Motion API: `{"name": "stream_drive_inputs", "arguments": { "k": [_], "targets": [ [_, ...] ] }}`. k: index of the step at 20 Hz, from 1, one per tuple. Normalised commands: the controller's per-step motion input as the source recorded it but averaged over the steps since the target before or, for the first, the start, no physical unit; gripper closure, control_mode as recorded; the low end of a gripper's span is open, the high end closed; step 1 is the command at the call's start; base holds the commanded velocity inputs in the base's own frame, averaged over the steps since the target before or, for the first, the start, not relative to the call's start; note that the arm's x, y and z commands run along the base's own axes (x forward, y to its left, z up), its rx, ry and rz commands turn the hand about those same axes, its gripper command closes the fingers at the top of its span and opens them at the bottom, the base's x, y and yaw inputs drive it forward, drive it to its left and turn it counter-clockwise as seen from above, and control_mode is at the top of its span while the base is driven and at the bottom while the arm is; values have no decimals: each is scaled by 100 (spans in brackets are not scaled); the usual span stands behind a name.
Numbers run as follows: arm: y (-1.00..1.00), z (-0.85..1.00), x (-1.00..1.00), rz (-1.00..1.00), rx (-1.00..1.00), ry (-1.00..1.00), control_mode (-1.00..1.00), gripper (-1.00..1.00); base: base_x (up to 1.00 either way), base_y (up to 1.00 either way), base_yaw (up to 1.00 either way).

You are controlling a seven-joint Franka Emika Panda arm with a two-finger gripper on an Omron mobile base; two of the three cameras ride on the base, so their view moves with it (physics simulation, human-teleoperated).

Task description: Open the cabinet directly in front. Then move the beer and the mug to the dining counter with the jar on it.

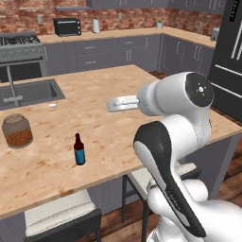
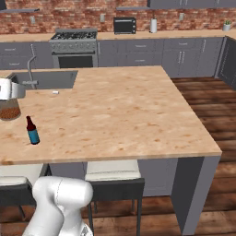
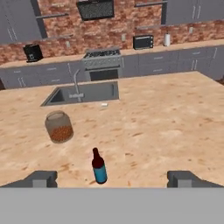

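Observation:
The beer (image 3: 99,166), a dark bottle with a blue label, stands upright on the dining counter (image 1: 118,137) near its front edge. In the hand view my gripper (image 3: 113,178) hangs open above and behind the bottle, its fingertips (image 3: 41,178) wide apart with nothing between them. The left base view shows the beer (image 1: 79,150) to the right of the brownish jar (image 1: 17,131), with my gripper (image 1: 113,104) over the middle of the counter, apart from both. The beer (image 2: 32,130) and the jar (image 2: 8,110) also sit at the left of the right base view. The green mug is out of view.
A steel sink (image 1: 28,92) with a faucet (image 1: 12,87) is set into the island behind the jar. A small white item (image 1: 52,105) lies by the sink. Stools (image 1: 61,212) stand under the near edge. A range (image 2: 73,46), low grey cabinets and a black fridge (image 1: 229,56) line the brick walls.

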Motion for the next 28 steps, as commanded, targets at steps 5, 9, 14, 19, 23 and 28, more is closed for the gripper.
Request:
{"name": "stream_drive_inputs", "arguments": {
  "k": [5, 9, 14, 19, 23, 28],
  "targets": [
    [0, 1, -38, 0, 0, -9, 100, -100, -20, -2, 0],
    [0, 0, 0, 0, 0, 0, 100, -100, -100, -37, -9],
    [0, 0, 0, 0, 0, 0, 100, -100, -25, -90, -38],
    [0, 0, 0, 0, 0, 0, 100, -100, 36, -100, -27],
    [0, 0, 0, 0, 0, 0, 100, -100, 69, -100, -12],
    [0, 0, 0, 0, 0, 0, 100, -100, 85, -100, -2]
  ]
}}
